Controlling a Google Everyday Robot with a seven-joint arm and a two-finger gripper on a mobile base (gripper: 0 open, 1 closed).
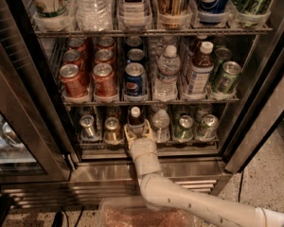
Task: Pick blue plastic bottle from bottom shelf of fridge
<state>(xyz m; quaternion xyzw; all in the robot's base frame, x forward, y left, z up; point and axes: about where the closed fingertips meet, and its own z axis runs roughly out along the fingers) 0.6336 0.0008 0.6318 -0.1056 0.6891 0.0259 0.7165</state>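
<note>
The blue plastic bottle (135, 119), small with a white cap and dark contents, stands at the front of the bottom shelf (94, 145) of the fridge (253, 109), in the middle lane. My gripper (137, 133) reaches in from below on a white arm. Its fingers (128, 135) press against both sides of the bottle's lower half. The bottle stands upright on the rack.
Small cans (112, 129) stand left of the bottle; a small clear water bottle (161, 125) and green cans (184, 127) stand right of it. The rack above holds red cans (73, 80), Pepsi cans (135, 79) and taller bottles (199, 71). The closed glass door (19, 108) is at left, and the steel sill (180, 168) lies below.
</note>
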